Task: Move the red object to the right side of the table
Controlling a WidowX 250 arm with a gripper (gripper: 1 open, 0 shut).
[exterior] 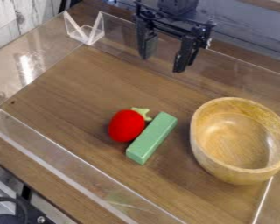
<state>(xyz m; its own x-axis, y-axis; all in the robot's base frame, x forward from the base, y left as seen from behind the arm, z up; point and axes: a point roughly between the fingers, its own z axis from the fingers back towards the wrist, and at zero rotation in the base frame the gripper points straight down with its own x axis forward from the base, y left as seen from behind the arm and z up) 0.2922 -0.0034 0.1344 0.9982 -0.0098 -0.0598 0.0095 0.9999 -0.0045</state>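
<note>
The red object (pixel 127 125), a small rounded strawberry-like toy with a green top, lies near the middle of the dark wood-grain table (pixel 73 96). It touches the left side of a green rectangular block (pixel 152 137). My gripper (pixel 164 51) hangs at the back of the table, well above and behind the red object. Its two black fingers (pixel 143 44) stand apart and nothing is between them.
A wooden bowl (pixel 240 138) sits at the right side, close to the green block. Low clear acrylic walls (pixel 60 175) border the table, and a clear folded stand (pixel 84 29) is at the back left corner.
</note>
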